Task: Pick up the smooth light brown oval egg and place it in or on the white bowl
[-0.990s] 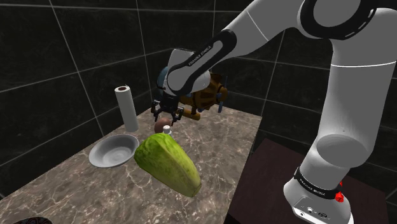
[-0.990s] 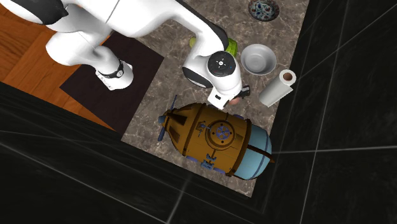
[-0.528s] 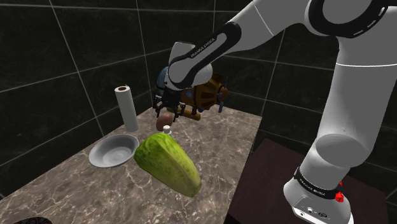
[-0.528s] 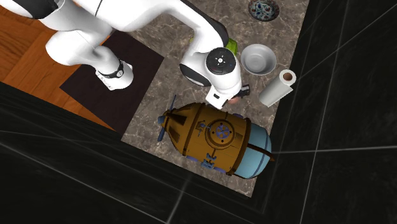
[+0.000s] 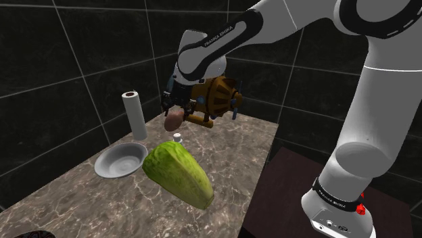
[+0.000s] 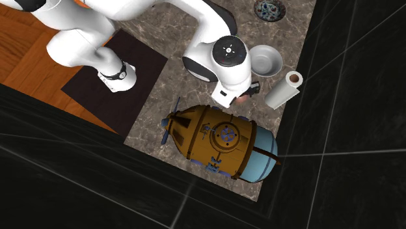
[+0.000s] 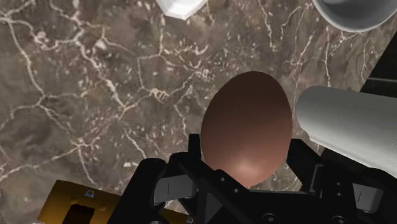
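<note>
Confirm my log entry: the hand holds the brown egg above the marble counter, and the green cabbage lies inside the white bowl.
Not quite. The green cabbage lies on the marble counter beside the white bowl, not inside it, as the shoulder view shows. The rest stands: the hand holds the brown egg above the counter.

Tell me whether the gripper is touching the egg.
Touching. The wrist view shows the egg clasped in the gripper, with its black fingers pressed against both sides.
</note>
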